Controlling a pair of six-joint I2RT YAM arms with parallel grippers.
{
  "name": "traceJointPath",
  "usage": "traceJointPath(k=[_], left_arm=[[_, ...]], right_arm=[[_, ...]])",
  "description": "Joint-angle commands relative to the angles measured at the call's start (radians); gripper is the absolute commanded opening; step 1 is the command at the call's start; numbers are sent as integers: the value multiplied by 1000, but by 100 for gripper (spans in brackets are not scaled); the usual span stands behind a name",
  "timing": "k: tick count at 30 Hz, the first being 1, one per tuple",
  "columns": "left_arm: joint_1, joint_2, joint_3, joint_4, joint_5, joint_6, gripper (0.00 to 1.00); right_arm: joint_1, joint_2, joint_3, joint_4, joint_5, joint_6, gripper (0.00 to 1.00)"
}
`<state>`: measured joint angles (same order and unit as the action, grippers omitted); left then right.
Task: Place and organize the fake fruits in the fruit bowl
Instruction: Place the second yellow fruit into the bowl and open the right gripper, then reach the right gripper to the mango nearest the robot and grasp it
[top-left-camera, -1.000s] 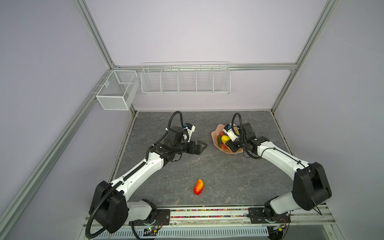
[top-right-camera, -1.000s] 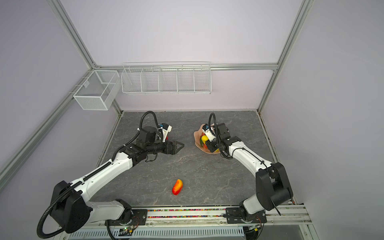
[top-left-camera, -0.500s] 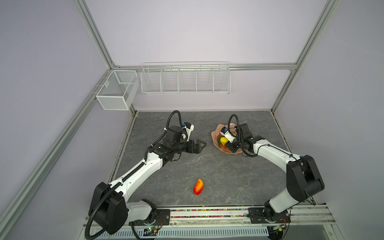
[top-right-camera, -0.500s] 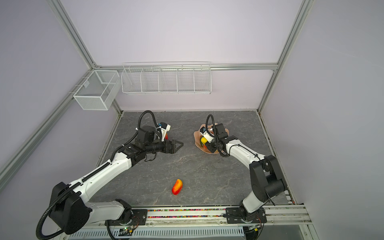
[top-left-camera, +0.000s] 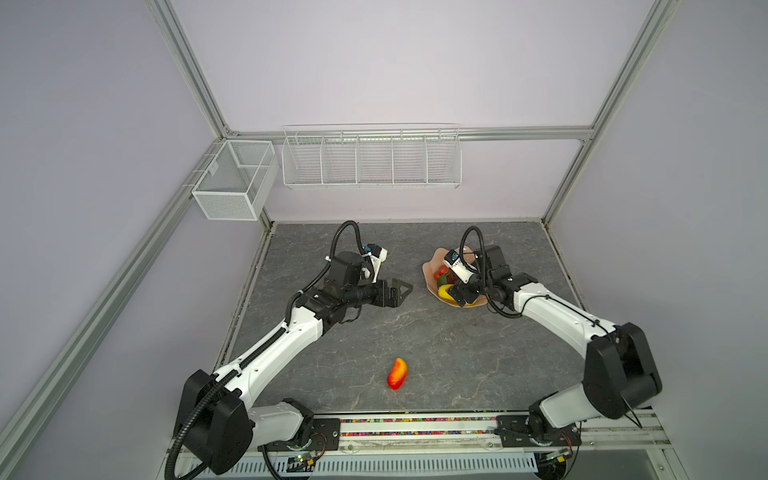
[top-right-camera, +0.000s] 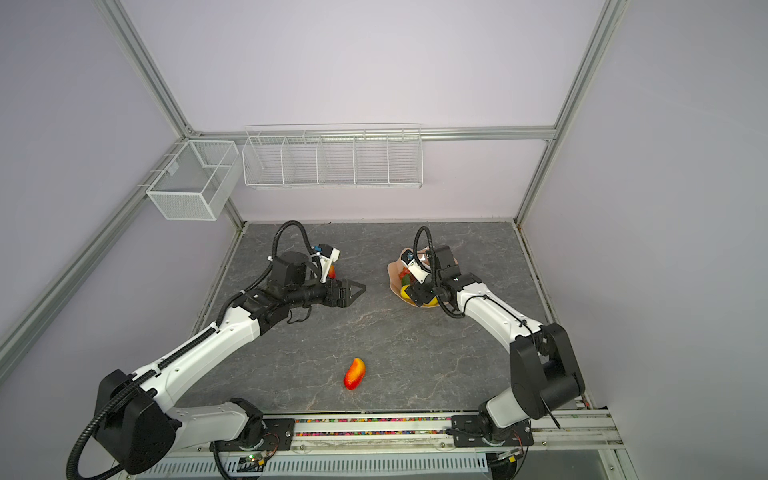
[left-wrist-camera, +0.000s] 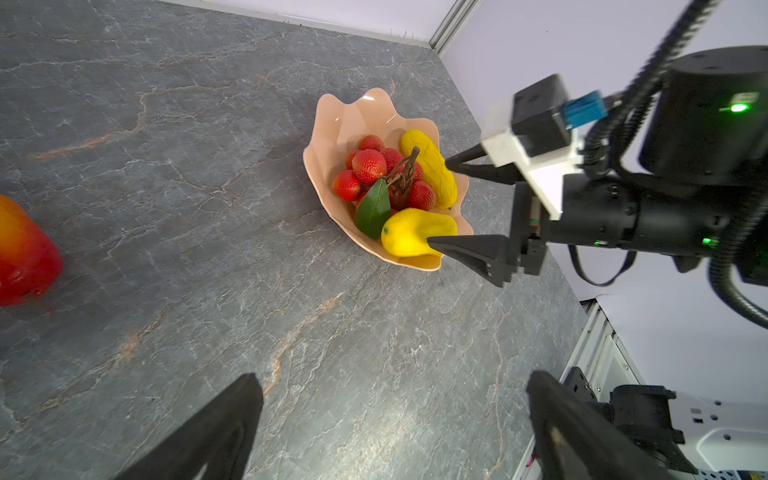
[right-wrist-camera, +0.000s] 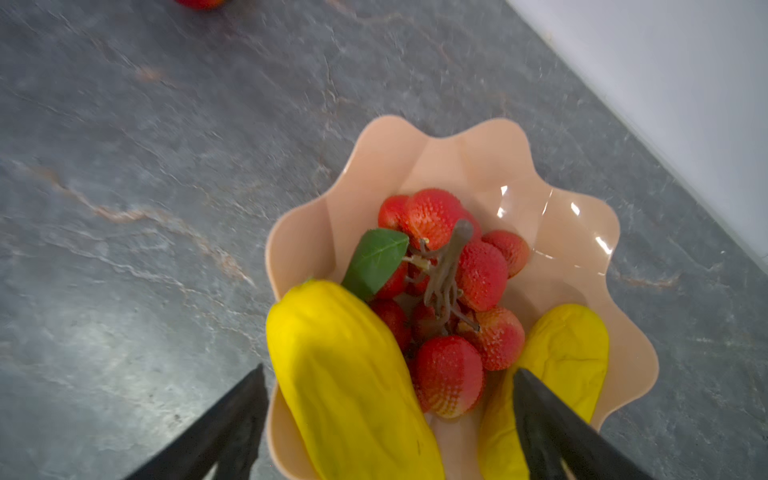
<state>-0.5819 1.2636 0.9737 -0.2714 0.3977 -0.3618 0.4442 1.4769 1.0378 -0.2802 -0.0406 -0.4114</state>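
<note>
Only one bit of print shows: a small tag (top-left-camera: 214, 168) on the white mesh basket (top-left-camera: 232, 199) at the far left, too small to read. The tabletop (top-left-camera: 436, 345) is dark grey with a stone pattern and rusty veins, boxed in by pale lilac walls (top-left-camera: 395, 62) and aluminium frame posts (top-left-camera: 189, 70). A white wire rack (top-left-camera: 371, 158) split into five bays hangs on the far wall. A rail (top-left-camera: 415, 424) with a multicoloured strip runs along the near edge under both arm bases.

The fruit bowl (top-left-camera: 430, 270), peach-pink with a wavy rim, sits on the far right part of the tabletop. Inside lies the berry bunch (right-wrist-camera: 457, 291) with its green leaf (right-wrist-camera: 376, 259), flanked by one yellow fruit (right-wrist-camera: 345, 374) and the other yellow fruit (right-wrist-camera: 569, 353). The right gripper (right-wrist-camera: 390, 370) hangs just over the bowl's near side, jaws spread wide and gripping nothing. In the left wrist view one fingertip (left-wrist-camera: 457, 245) overlaps a yellow fruit's end; whether it touches cannot be told. The right arm hides much of the bowl in both top views.

One mango-like fruit (top-left-camera: 397, 373) lies alone on the near middle of the tabletop, well apart from the bowl. A second mango-like fruit (top-right-camera: 331, 271) lies farther back and left, mostly hidden behind the left arm's wrist. The left gripper (top-left-camera: 405, 287) hovers left of the bowl, released and empty.
</note>
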Motion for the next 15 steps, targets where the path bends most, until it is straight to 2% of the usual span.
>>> traceJointPath(k=[1,4,6,8,11,15], left_arm=[[13,-45,5,-82,1,13,99],[37,-103,11,-241,-15,14,99],[50,-128,42,-400,-12,11,99],[53,-126,102,-604,-31,15,99],[51,-142,145,-799,-65,15,99],[52,-245,41,-791,-115,-39,99]], right_arm=[[97,-82,-4,-73,-73,50,97],[213,-100,-34,-97,-139,125,97],[288,-97,-85,-39,-133,202,100],[319,-44,-86,-10,-82,386,97],[345,64,-30,-80,-56,740,100],[454,64,-42,-64,-4,990,99]])
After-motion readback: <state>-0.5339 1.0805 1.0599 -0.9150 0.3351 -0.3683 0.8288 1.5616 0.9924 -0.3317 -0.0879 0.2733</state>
